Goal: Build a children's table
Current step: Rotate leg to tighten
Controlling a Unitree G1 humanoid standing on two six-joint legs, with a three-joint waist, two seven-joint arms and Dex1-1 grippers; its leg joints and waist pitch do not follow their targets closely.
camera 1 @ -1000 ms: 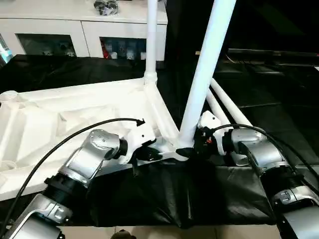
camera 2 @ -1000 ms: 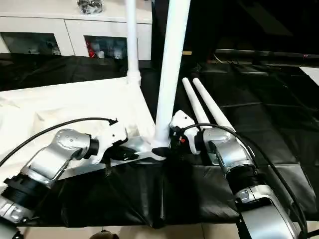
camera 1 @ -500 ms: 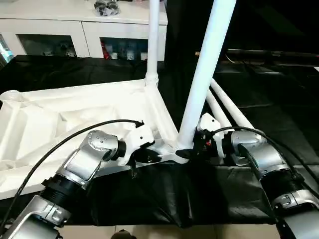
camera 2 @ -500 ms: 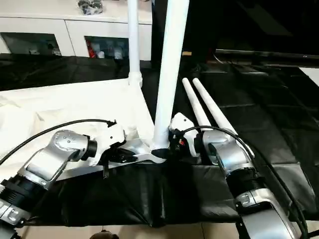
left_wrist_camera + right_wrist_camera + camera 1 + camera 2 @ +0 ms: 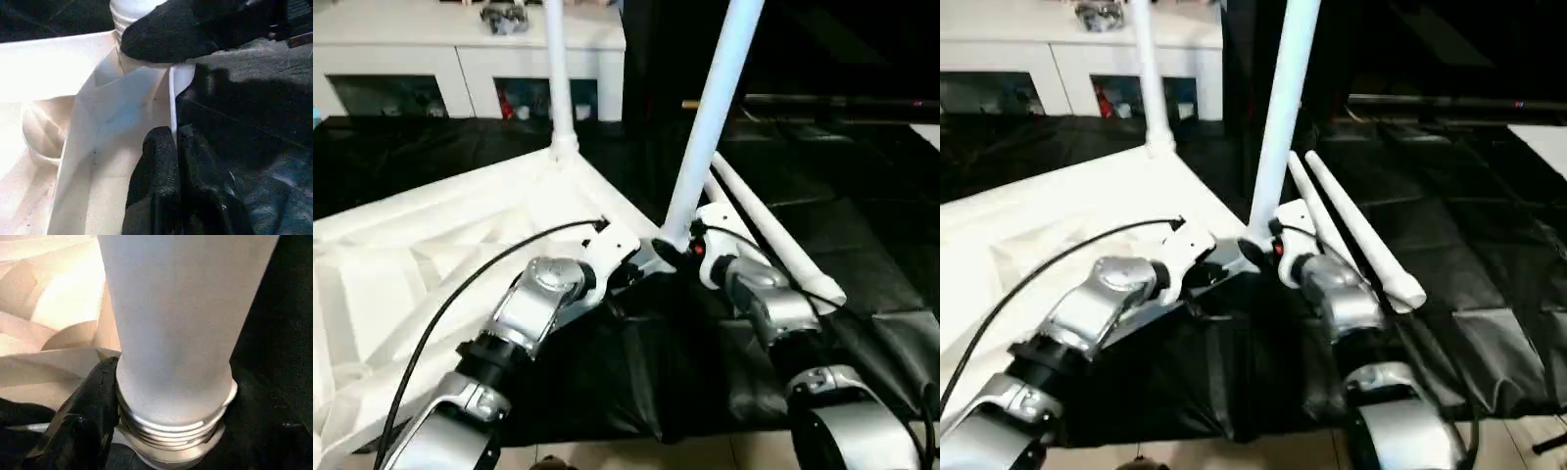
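Children's table point(image 5: 460, 245), inverted on black sheet point(image 5: 636, 372): left gripper point(image 5: 171, 147), jaws shut, pins near rim; right gripper point(image 5: 677, 257), jaws wide around leg point(image 5: 710, 117) at near-right socket, threads exposed; next: turn it home.

no readable text, no label, no brand, no number, no sign on any thing in view
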